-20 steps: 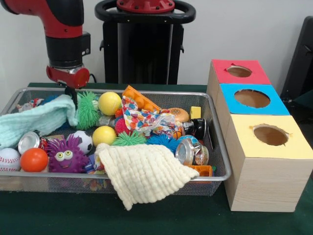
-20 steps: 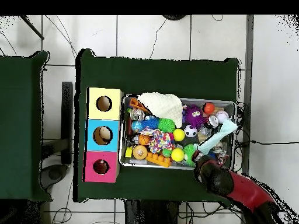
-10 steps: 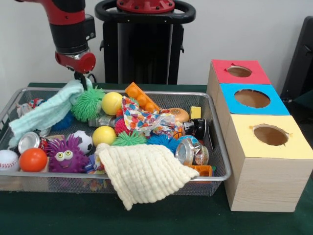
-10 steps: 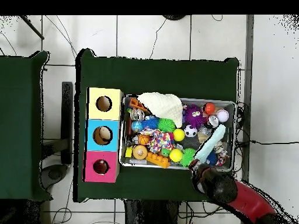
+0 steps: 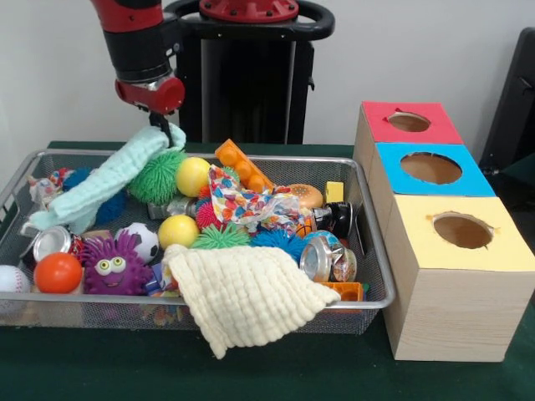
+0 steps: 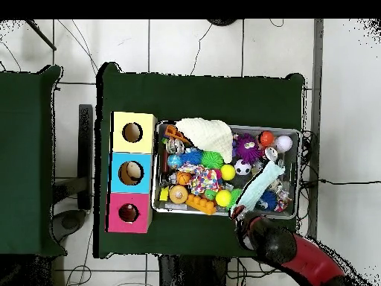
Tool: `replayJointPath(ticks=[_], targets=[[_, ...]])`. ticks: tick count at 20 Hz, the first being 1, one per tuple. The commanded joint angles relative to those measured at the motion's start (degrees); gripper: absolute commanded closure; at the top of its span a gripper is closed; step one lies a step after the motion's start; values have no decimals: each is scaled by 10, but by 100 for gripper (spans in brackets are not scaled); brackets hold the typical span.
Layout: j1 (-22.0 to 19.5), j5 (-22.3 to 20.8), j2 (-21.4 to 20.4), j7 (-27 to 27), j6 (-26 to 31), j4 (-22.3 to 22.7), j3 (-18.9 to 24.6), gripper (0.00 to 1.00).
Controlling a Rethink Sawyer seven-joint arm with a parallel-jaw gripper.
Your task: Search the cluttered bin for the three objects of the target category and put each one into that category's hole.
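My gripper [image 5: 159,127] is shut on one end of a mint green cloth [image 5: 107,177] and holds it up over the far left part of the wire bin [image 5: 374,251]. The rest of the cloth trails down to the left over the toys. In the overhead view the cloth [image 6: 264,186] stretches slantwise from the gripper [image 6: 239,212]. A cream cloth [image 5: 244,294] hangs over the bin's near rim, and a patterned cloth [image 5: 244,200] lies in the middle. Beside the bin stand three boxes with a red hole [image 5: 409,122], a blue hole [image 5: 431,168] and a yellow hole [image 5: 462,230].
The bin holds yellow balls [image 5: 191,176], a green spiky ball [image 5: 155,177], a purple spiky toy [image 5: 112,265], an orange ball [image 5: 58,272], a baseball [image 5: 12,279], cans [image 5: 326,257] and an orange block [image 5: 241,167]. The boxes [image 6: 132,173] stand close against the bin's side.
The gripper has risen and moved right in the front view, drawing the mint cloth up off the toys. The green spiky ball has shifted a little with it.
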Motion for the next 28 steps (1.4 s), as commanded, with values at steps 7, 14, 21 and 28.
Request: replayJointPath(ticks=[7, 14, 21, 28], targets=[[-58, -22, 72, 9, -89, 25, 246, 100], [-43, -40, 75, 32, -134, 15, 268, 100], [-23, -118, 76, -1, -181, -29, 231, 100], [-47, -208, 126, -49, -152, -113, 215, 100]])
